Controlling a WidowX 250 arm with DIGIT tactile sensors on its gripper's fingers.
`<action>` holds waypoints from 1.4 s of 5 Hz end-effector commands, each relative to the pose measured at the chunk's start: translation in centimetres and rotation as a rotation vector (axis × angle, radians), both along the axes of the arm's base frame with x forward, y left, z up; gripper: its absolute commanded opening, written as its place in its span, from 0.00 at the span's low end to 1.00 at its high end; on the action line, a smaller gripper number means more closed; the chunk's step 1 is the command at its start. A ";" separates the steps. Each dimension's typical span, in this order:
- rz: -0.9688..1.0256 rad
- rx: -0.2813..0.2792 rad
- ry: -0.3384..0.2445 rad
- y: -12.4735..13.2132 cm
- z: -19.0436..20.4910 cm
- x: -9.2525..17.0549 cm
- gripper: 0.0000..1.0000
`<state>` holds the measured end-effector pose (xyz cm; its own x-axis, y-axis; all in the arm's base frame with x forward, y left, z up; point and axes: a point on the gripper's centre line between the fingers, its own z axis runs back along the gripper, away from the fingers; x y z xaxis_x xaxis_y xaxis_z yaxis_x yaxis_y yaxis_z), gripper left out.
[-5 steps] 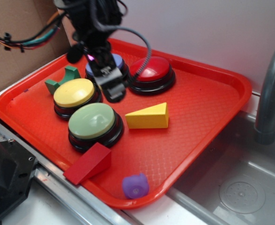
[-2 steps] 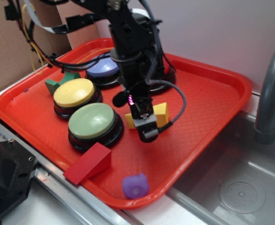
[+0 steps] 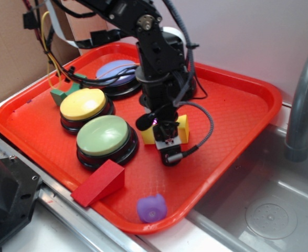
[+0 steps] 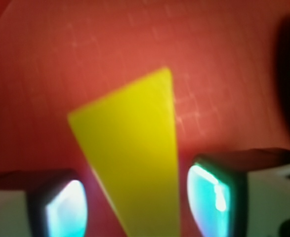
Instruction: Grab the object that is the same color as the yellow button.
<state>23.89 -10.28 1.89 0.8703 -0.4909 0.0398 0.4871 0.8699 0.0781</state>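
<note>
Half done by appearance: jaws spread, straddling matte yellow wedge block point(image 4: 135, 158) on red plastic tray point(image 3: 232, 105); closing and lifting outstanding.

No legible text in either view.
We checked the red tray point(image 3: 237, 105), the yellow button point(image 3: 83, 103), the pale green button point(image 3: 105, 135), the yellow wedge point(image 4: 135, 163) and the cardboard point(image 3: 9, 58) behind the tray: we find no readable letters, numbers, brand marks or signs. The wrist view is blurred; nothing printed shows there.
</note>
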 end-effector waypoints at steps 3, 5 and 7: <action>0.299 -0.092 -0.027 3.3 7.7 -0.3 0.00; 0.475 -0.200 -0.031 8.2 12.5 -1.8 0.00; 0.520 -0.087 -0.070 9.4 13.9 -2.8 0.00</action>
